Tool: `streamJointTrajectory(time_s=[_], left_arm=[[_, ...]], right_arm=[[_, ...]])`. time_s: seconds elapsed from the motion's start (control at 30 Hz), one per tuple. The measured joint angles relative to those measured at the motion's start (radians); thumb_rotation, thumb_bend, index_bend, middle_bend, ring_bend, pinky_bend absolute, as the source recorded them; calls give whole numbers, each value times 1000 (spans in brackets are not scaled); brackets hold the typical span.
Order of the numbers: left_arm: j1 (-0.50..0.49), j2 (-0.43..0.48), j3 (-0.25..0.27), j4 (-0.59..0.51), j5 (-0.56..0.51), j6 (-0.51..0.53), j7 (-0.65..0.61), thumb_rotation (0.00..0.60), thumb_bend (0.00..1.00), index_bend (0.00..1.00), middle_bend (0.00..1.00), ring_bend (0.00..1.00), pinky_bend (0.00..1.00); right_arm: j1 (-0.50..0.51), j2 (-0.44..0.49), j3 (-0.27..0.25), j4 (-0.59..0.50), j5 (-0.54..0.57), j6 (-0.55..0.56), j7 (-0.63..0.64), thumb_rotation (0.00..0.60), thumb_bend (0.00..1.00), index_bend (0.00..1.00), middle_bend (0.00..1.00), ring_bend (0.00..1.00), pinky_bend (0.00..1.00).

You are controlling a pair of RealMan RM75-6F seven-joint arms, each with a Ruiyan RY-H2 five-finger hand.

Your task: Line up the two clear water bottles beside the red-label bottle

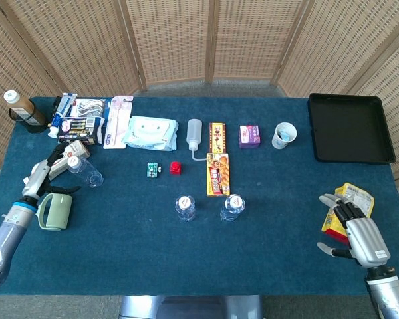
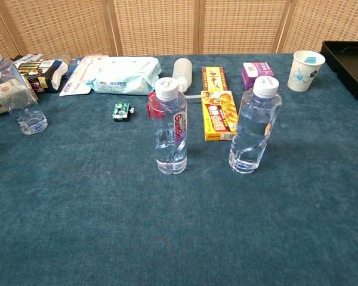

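Observation:
The red-label bottle point(image 1: 185, 207) point(image 2: 170, 126) stands upright at the table's middle front. One clear water bottle point(image 1: 232, 207) point(image 2: 255, 125) stands just to its right, a small gap apart. The other clear bottle point(image 1: 86, 171) point(image 2: 15, 93) stands far off at the left. My left hand point(image 1: 45, 174) hovers just left of that bottle with its fingers spread, holding nothing. Near the front right corner, my right hand point(image 1: 352, 229) hovers open over a yellow snack bag point(image 1: 351, 198). Neither hand shows clearly in the chest view.
A green lint roller point(image 1: 53, 211) and a lying milk-tea bottle point(image 1: 56, 161) sit by my left hand. Behind the bottles are a wipes pack point(image 1: 149, 131), a squeeze bottle point(image 1: 194, 136), yellow boxes point(image 1: 217, 166), a paper cup point(image 1: 284, 135) and a black tray point(image 1: 351, 127).

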Motion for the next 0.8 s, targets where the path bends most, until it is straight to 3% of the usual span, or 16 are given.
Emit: streamJointTrajectory(time_s=[0.27, 0.4, 0.57, 0.67, 0.8], left_arm=[[-22, -57, 12, 48, -14, -49, 3, 600, 48, 0, 0, 0, 60], [-28, -78, 11, 68, -17, -46, -5, 600, 151, 6, 34, 19, 95], [-32, -91, -8, 70, -66, -67, 65, 600, 290, 255, 288, 142, 208], [-35, -91, -23, 52, -112, -100, 126, 600, 308, 350, 361, 180, 226], [-35, -93, -47, 23, -158, -116, 183, 600, 312, 381, 383, 218, 277]], right_arm=[[3, -5, 1, 8, -5, -15, 11, 600, 24, 145, 137, 118, 163], [4, -6, 3, 8, -4, -19, 22, 600, 24, 145, 137, 118, 163], [3, -6, 4, 9, -8, -21, 30, 600, 24, 145, 137, 118, 164], [2, -6, 5, 10, -10, -20, 35, 600, 25, 145, 137, 119, 165], [0, -4, 6, 11, -10, -17, 46, 600, 25, 145, 137, 120, 164]])
